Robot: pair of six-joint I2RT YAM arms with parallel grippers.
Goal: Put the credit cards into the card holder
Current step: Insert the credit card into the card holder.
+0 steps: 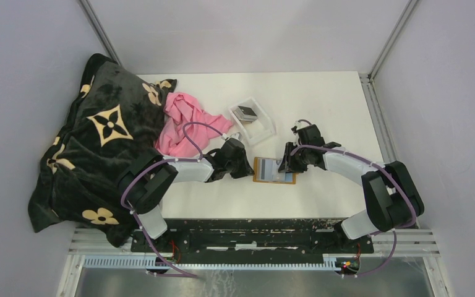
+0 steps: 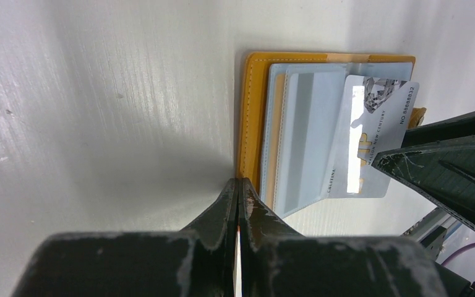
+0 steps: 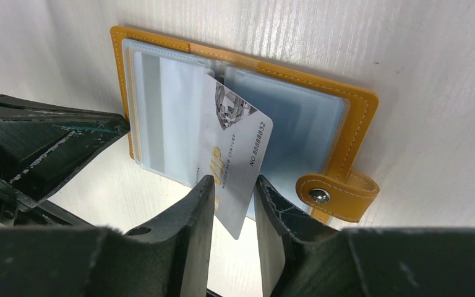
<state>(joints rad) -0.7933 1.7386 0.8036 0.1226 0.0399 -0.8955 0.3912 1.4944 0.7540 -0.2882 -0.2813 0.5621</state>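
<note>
Open orange leather-like card holder (image 3: 360,117); silver-grey plastic credit card (image 3: 235,148) angled over its pockets, unseated. Right gripper (image 3: 234,198) brackets it, grip uncertain; left gripper (image 2: 238,199) clenched at holder's edge. Dark cards (image 1: 246,112) wait in clear tray (image 1: 262,133).

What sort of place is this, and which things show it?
Probably a robot test booth: a white table boxed in by plain walls and a metal frame, a left arm and right arm bolted at its near edge, and props like a wallet and blanket.

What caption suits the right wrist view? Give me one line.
Silver VIP card between the fingers of the right gripper, angled over the clear pockets of the open orange card holder.
</note>
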